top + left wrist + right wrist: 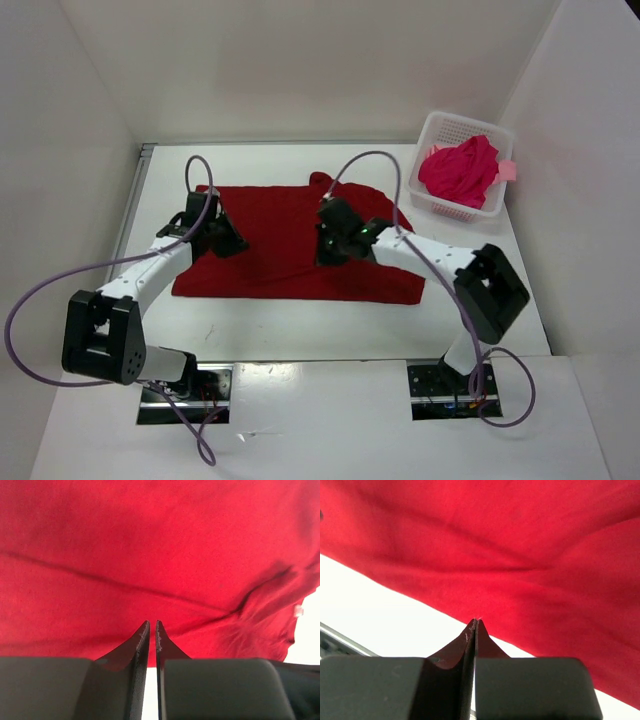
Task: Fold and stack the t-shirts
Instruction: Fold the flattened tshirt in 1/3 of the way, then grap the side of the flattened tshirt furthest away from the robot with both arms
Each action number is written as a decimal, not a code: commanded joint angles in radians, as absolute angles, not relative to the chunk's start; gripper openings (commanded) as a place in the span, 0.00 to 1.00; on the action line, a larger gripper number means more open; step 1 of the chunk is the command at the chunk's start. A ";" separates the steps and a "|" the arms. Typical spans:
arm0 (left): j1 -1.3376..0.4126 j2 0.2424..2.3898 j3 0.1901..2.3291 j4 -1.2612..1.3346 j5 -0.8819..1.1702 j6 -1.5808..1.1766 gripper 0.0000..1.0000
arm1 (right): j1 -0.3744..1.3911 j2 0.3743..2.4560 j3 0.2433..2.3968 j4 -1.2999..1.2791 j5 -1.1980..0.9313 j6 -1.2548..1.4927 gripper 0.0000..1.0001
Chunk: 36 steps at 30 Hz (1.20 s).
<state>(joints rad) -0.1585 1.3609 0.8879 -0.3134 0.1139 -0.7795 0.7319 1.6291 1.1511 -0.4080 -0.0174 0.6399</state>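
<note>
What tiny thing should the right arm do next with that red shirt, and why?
Probably open the right gripper and lower it to the shirt's near edge. Its jaws are pressed shut with no cloth between them, and the shirt lies spread out flat. Whether the left gripper, nearly closed, pinches cloth I cannot tell.

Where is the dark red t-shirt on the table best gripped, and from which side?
Probably the near-right corner of the dark red t-shirt, approached from the near edge of the table: the shirt lies flat, so only a free edge can be pinched.
</note>
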 commanded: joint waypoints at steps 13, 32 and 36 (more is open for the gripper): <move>0.074 1.474 0.991 -0.238 0.233 -0.696 0.20 | 0.926 1.957 1.334 -0.219 0.008 0.675 0.00; 0.113 1.568 1.144 -0.258 0.081 -0.647 0.25 | 1.155 1.947 1.207 -0.259 -0.012 0.723 0.00; 0.147 1.568 1.144 -0.247 0.048 -0.647 0.32 | 1.120 1.856 1.267 -0.346 0.038 0.657 0.09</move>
